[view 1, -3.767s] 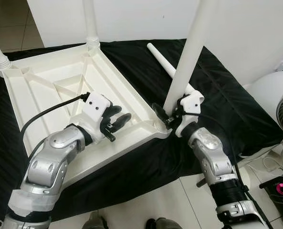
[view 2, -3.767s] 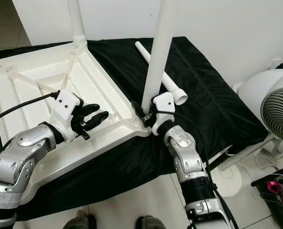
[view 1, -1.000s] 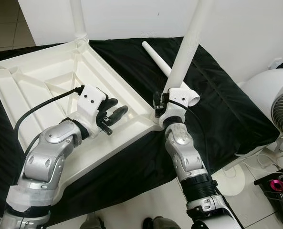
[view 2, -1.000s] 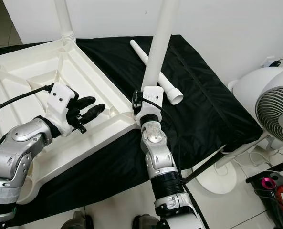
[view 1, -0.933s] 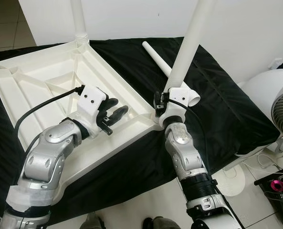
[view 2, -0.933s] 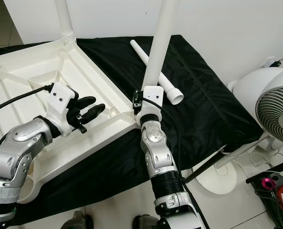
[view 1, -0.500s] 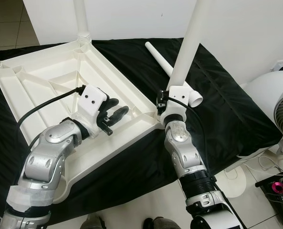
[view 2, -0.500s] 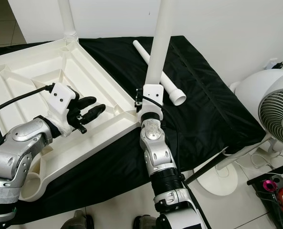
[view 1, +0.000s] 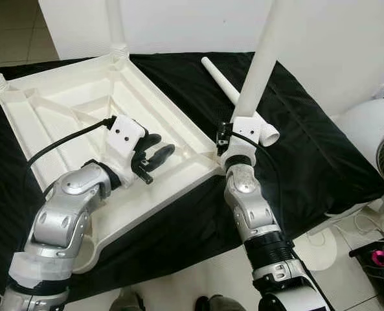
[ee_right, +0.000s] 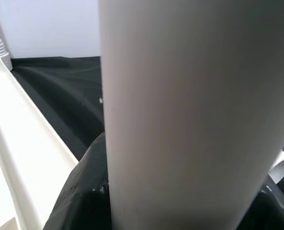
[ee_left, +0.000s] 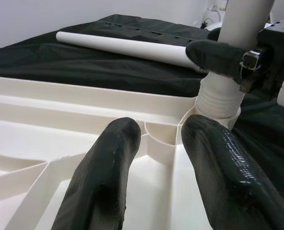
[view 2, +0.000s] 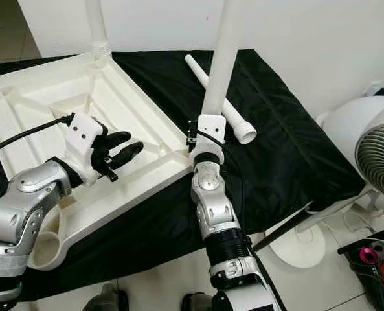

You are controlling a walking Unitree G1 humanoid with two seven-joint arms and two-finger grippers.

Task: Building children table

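The right end effector [view 2: 201, 148] stays clamped on the upright table leg [view 2: 221, 58] at the tabletop's [view 1: 68, 113] near corner socket, wrist rolled since earlier, suggesting screwing in. The left end effector [view 1: 154, 155], fingers apart, hovers above the tabletop beside it. A spare leg [view 1: 238, 98] lies beyond.
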